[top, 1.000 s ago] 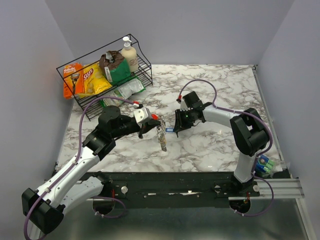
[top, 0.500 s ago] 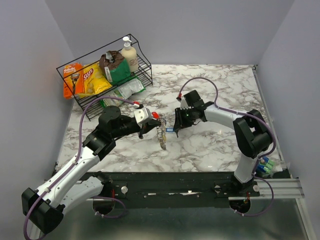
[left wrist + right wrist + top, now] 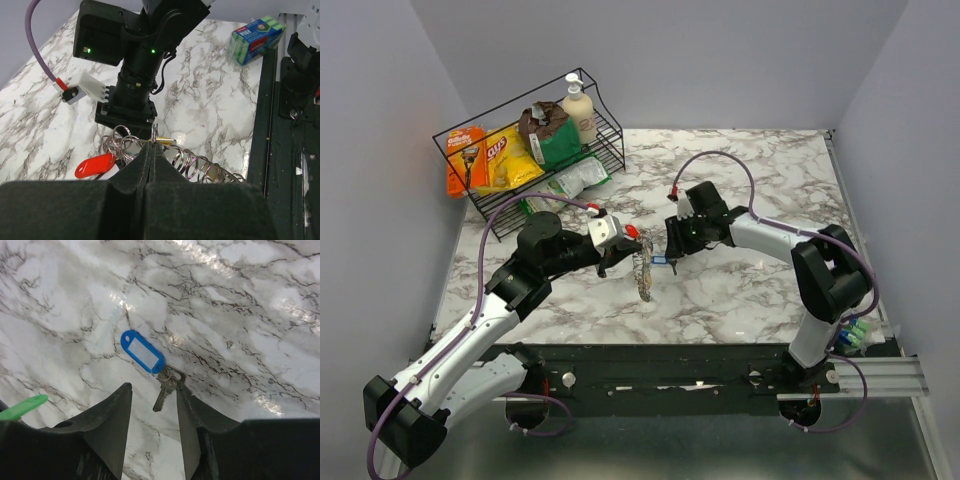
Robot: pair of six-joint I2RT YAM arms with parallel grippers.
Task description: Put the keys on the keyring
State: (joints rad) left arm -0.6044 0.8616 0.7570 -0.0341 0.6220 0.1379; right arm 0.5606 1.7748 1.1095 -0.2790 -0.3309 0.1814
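My left gripper (image 3: pixel 617 252) is shut on the thin silver keyring (image 3: pixel 152 136) and holds it above the table. A coil of linked rings (image 3: pixel 200 167) hangs from it, with a red tag (image 3: pixel 95 165) and a brass key (image 3: pixel 165 141) beside it. The coil (image 3: pixel 643 278) and the red tag (image 3: pixel 631 232) also show in the top view. My right gripper (image 3: pixel 153 386) is open just above the marble. A silver key (image 3: pixel 164 392) with a blue tag (image 3: pixel 142 351) lies between its fingertips, the key's head against the right finger. The blue tag (image 3: pixel 659 260) lies just right of the hanging coil.
A green tag (image 3: pixel 22 407) lies at the left edge of the right wrist view. A wire basket (image 3: pixel 500 215) with snacks and a bottle stands at the back left, with a white pouch (image 3: pixel 578 178) beside it. A sponge pack (image 3: pixel 850 330) sits at the right front edge.
My right gripper has risen a little. The left gripper still holds the keyring, and the coil has swung slightly.
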